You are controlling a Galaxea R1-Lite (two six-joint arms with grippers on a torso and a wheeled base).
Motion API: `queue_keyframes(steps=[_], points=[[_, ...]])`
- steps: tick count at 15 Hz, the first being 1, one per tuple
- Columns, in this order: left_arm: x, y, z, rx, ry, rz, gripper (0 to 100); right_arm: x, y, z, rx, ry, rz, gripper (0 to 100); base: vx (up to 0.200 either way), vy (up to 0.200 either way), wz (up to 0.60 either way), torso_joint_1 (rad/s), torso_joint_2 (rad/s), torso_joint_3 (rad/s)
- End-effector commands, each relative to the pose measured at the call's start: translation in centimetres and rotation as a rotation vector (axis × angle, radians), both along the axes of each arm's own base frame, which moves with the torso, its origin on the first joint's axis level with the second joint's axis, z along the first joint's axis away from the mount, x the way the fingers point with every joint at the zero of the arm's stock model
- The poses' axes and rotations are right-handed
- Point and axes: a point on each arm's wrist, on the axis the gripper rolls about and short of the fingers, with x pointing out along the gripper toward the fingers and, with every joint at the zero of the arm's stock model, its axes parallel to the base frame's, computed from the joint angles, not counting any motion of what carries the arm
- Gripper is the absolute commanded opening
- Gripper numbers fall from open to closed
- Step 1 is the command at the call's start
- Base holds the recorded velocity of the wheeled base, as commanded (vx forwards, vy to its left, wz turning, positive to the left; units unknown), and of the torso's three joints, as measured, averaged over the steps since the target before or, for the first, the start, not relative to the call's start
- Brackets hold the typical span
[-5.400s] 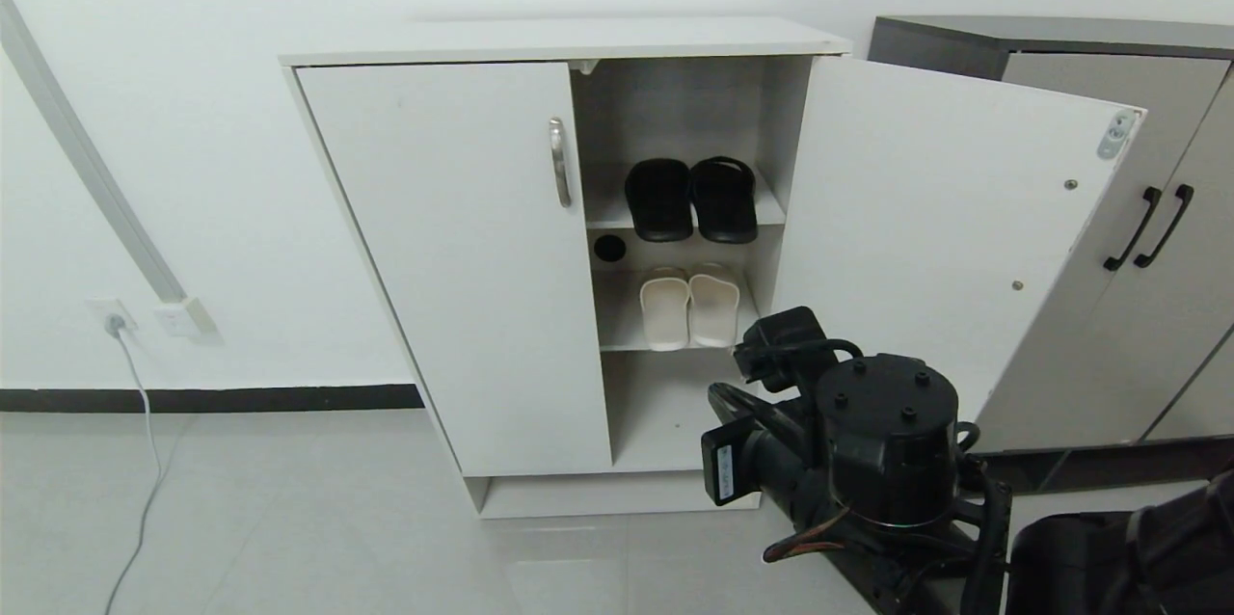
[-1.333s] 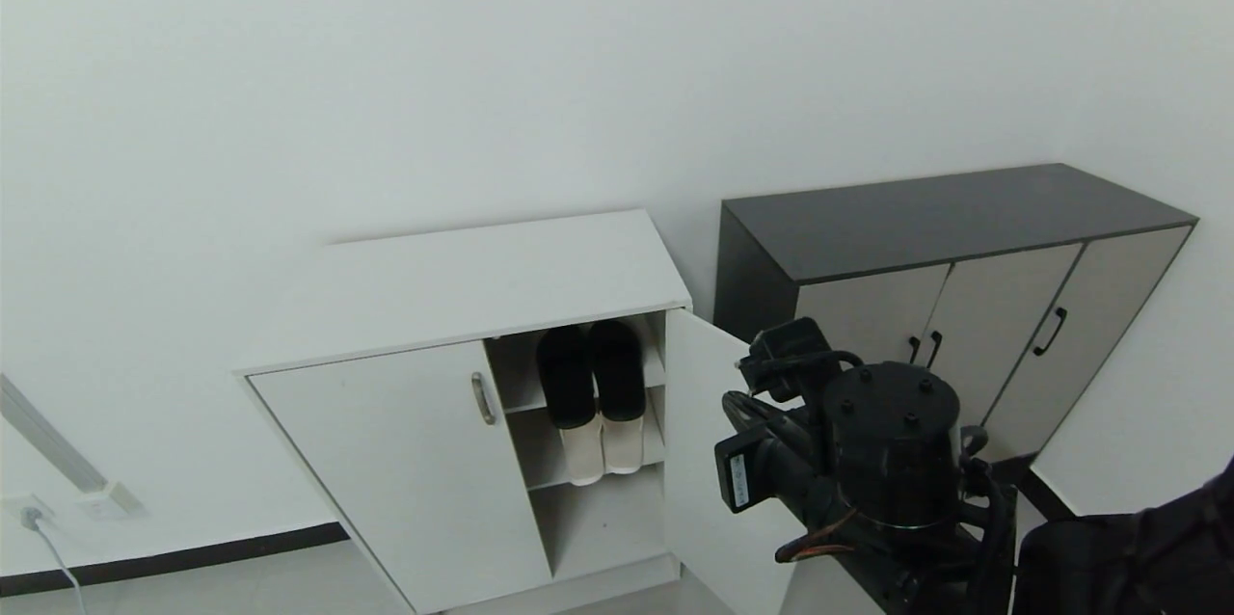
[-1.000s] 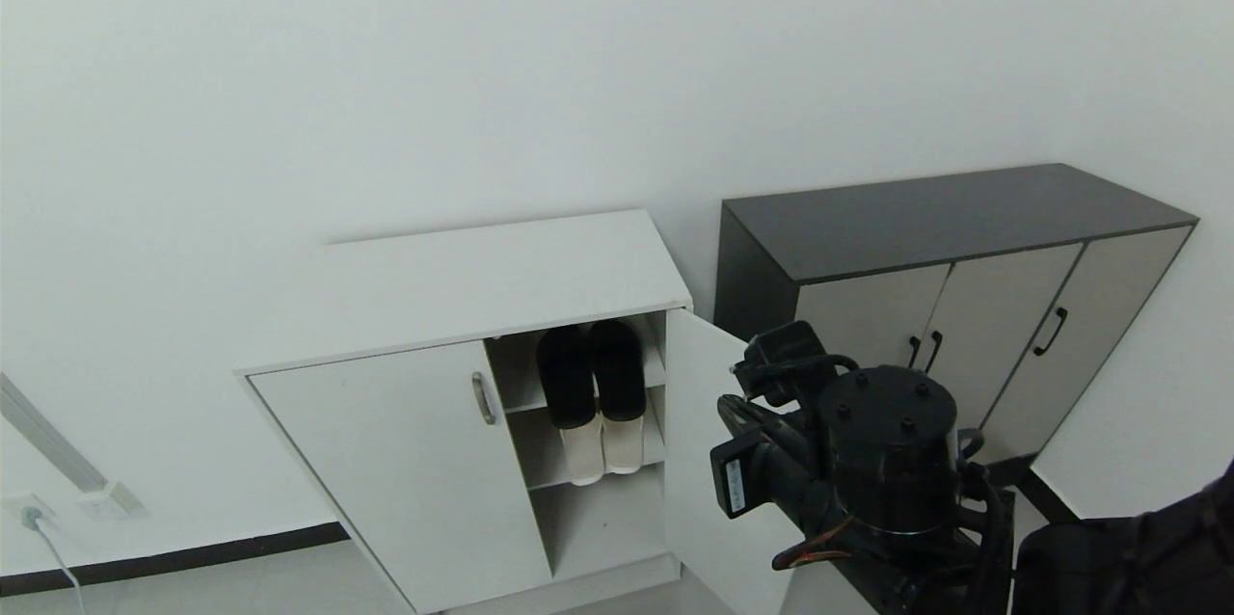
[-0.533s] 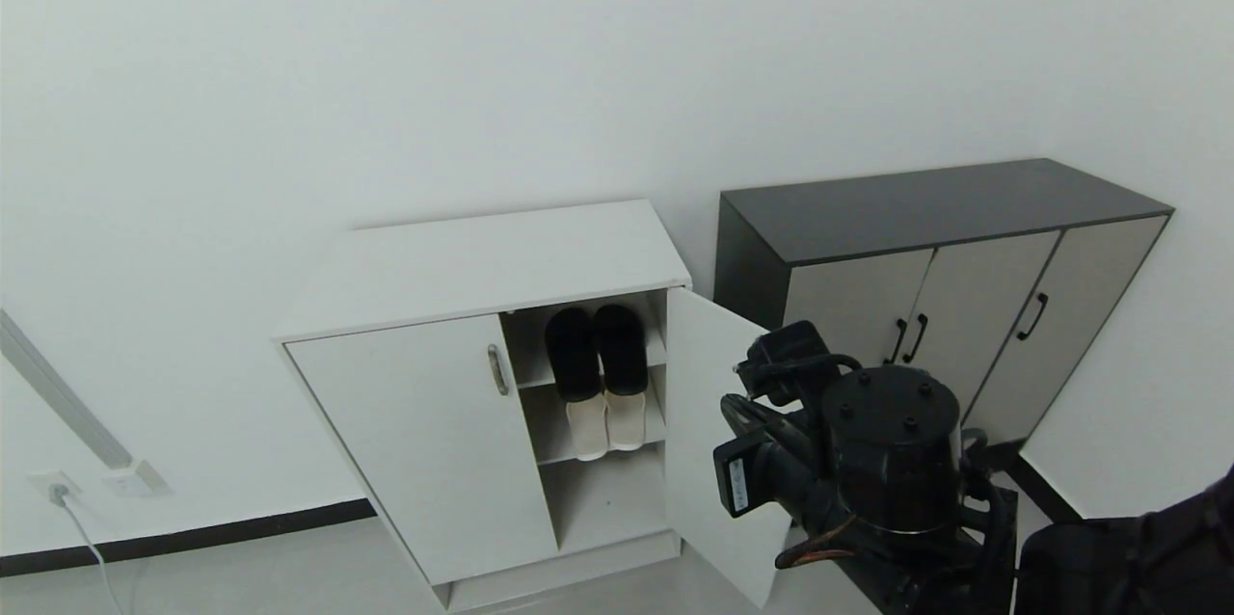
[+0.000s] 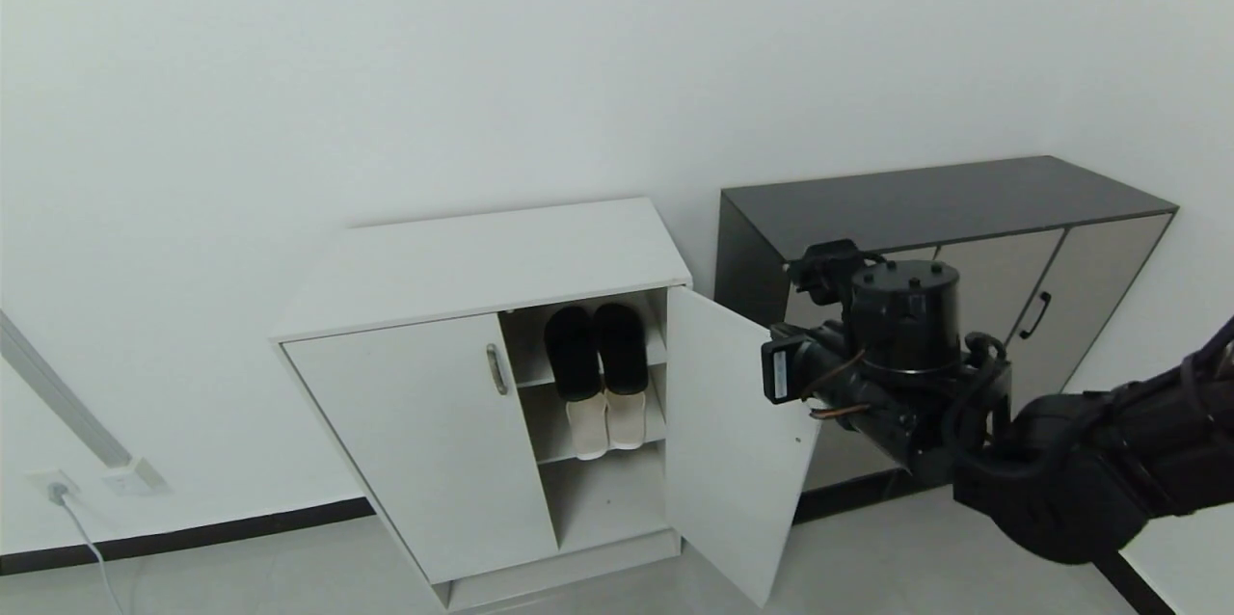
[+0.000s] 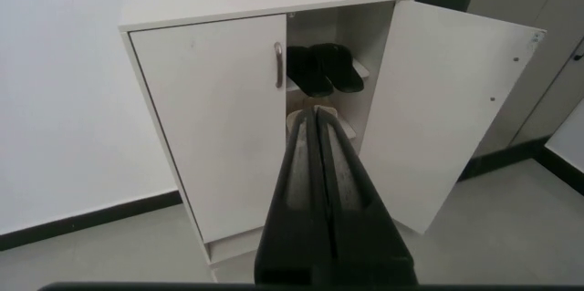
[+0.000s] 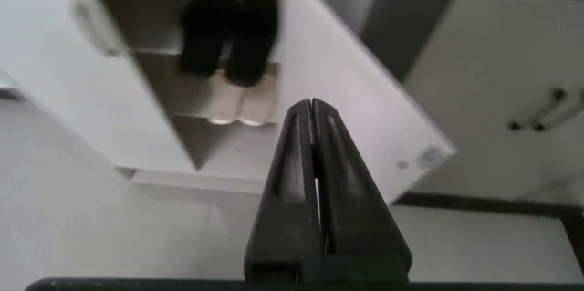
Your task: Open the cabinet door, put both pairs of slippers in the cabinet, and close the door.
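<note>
To shut the door [image 5: 733, 441] on the slippers [image 5: 576, 353], push its outer face near the free edge with right claw [image 7: 315, 109], fingers together; hold left claw [image 6: 317, 113], likewise together, clear.

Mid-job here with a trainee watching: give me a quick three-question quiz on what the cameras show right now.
1. True or false: the black slippers sit on the shelf above the white slippers.
2. Which door of the white cabinet stands open? A left; B right; C both.
3. Fill in: the right hand is ___ (open or shut).
Key: 1 true; 2 B; 3 shut.
</note>
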Motion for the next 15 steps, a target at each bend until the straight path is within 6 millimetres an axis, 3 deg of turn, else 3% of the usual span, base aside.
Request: queue_keyframes(steps=[1, 3, 7, 11, 15], points=[[0.0, 0.0, 0.0, -0.001, 0.001, 0.000, 0, 3.0, -1.3, 1.4, 0.050, 0.030, -0.024, 0, 0.000, 0.000, 0.00, 0.000, 0.00, 0.000], [0.0, 0.0, 0.0, -0.001, 0.001, 0.000, 0, 5.3, -1.8, 1.6, 0.065, 0.053, -0.064, 0, 0.000, 0.000, 0.00, 0.000, 0.00, 0.000], [0.0, 0.0, 0.0, -0.001, 0.001, 0.000, 0, 9.4, -2.6, -0.9, 0.052, 0.086, -0.115, 0, 0.000, 0.000, 0.00, 0.000, 0.00, 0.000], [0.0, 0.0, 0.0, -0.002, 0.001, 0.000, 0, 11.6, -2.8, -3.0, 0.040, 0.108, -0.141, 0, 0.000, 0.000, 0.00, 0.000, 0.00, 0.000], [0.0, 0.0, 0.0, -0.002, 0.001, 0.000, 0, 12.5, -2.9, -4.7, 0.029, 0.135, -0.148, 0, 0.000, 0.000, 0.00, 0.000, 0.00, 0.000]])
